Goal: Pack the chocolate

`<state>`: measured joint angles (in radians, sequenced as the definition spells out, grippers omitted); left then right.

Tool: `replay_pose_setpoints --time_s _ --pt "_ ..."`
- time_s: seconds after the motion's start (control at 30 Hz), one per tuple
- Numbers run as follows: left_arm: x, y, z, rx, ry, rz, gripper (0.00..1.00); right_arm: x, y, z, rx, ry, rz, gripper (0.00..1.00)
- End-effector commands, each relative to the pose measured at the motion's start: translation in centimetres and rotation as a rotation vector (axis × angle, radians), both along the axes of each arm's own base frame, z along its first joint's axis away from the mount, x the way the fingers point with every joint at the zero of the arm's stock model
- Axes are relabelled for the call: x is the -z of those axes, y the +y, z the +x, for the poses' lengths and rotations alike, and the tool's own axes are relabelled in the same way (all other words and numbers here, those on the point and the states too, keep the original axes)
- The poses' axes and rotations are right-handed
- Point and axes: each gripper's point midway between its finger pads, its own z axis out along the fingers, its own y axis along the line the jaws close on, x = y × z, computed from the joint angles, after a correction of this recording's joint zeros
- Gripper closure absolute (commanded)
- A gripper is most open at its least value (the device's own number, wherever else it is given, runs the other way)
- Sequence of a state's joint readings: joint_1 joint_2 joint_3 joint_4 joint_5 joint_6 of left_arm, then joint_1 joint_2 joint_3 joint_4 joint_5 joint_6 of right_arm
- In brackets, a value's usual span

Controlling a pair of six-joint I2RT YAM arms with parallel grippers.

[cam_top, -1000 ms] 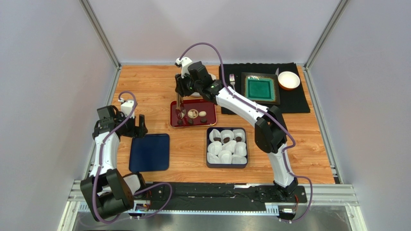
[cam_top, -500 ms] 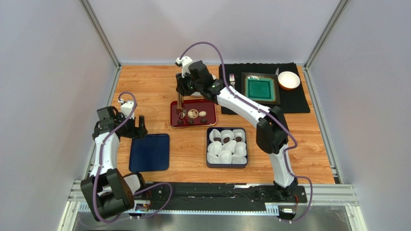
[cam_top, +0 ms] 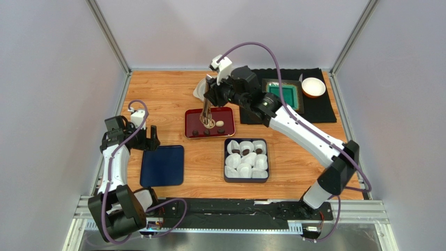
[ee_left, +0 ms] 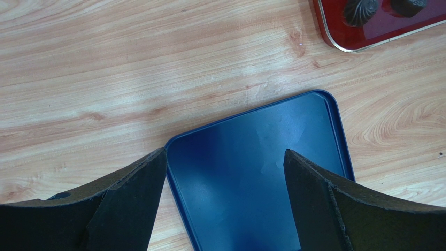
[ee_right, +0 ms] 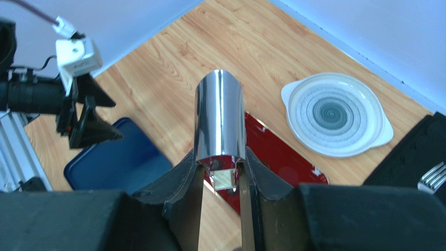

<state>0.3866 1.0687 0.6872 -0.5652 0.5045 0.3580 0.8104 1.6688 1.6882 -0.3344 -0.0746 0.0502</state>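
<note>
Nearest you, just on the near side of the red tray, sits a dark box of white paper cups. Three cups in the row closest to that tray each hold a dark piece of chocolate. To the near-left of the red tray lies a blue tray. Your left gripper hangs above the blue tray's far edge, its jaws spread wide with nothing between them. On the red tray itself, more chocolate lies loose: a few dark pieces along the near edge and a cream one further in. Your right gripper is above the red tray's far side, clamped on shiny metal tongs that hang down toward the tray's middle. You cannot tell whether their tips hold a piece. Just beyond the red tray rests a white plate. To the far-right of it, a black mat carries a green plate, a fork and a small bowl.
</note>
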Motion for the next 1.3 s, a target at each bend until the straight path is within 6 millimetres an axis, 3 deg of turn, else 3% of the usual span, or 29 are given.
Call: replay_pose_setpoints --time_s 0.0,0.03,0.07,0.13,0.3,0.5,0.83,1.27 --pt "-1.4 0.1 0.3 0.018 -0.047 0.011 0.09 0.3 -2.9 -3.0 0.022 -0.012 -0.032 0.86" --pt "-1.4 0.0 0.3 0.019 -0.045 0.010 0.09 0.9 -3.4 -3.7 0.024 0.001 -0.048 0.86" --pt "-1.4 0.0 0.3 0.018 -0.046 0.010 0.09 -0.1 -4.5 -4.5 0.034 -0.010 -0.031 0.86" --pt "-1.5 0.0 0.3 0.017 -0.044 0.008 0.09 1.3 -5.4 -5.8 0.031 0.019 -0.053 0.86" --pt "-1.7 -0.2 0.1 0.017 -0.047 -0.004 0.09 0.2 -8.7 -8.5 0.079 0.028 -0.006 0.86" --pt "-1.8 -0.4 0.2 0.019 -0.044 -0.014 0.09 1.4 -10.5 -10.9 0.085 0.070 -0.006 0.86" --pt "-1.9 -0.5 0.1 0.025 -0.046 -0.017 0.09 4.3 -10.4 -12.9 0.068 0.137 -0.039 0.85" --pt "-1.7 -0.4 0.0 0.025 -0.048 -0.009 0.09 5.7 -9.9 -11.8 0.098 0.129 -0.059 0.77"
